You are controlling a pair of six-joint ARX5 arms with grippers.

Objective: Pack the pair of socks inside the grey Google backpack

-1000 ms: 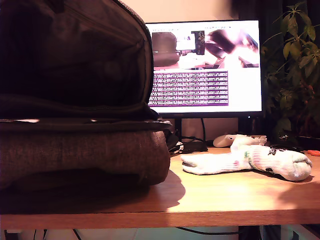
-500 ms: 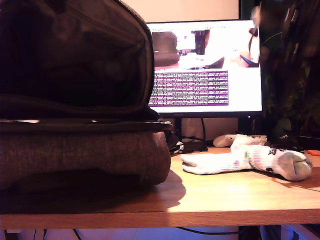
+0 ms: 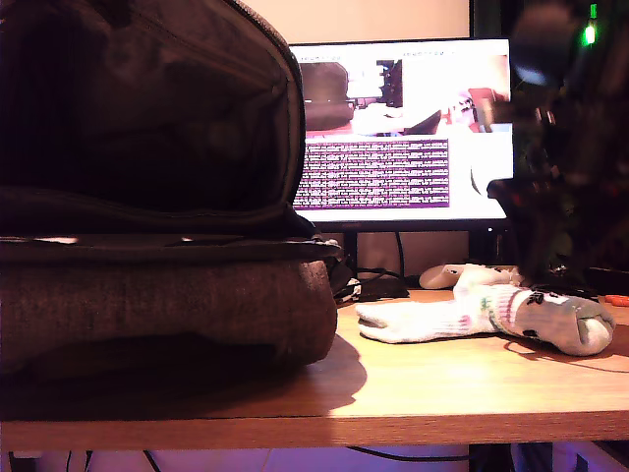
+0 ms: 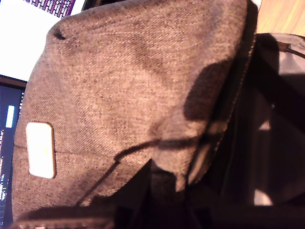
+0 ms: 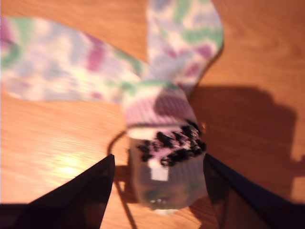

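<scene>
On the wooden desk, exterior view's right: pair of socks (image 3: 491,315), second gripper above.

My second gripper (image 5: 157,176) is wide open, straddling the toe end, holding nothing. Two socks, one bundle: soft, light, compressible; pinch the thick bundled middle. One backpack (image 4: 124,95) fills my first gripper's view; that gripper's state cannot be told.

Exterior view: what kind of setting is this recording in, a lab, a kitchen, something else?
Probably a home or office desk. A lit monitor showing camera feeds and text stands on a wooden desk, with a leafy houseplant at the exterior view's right, behind the socks and backpack.
</scene>
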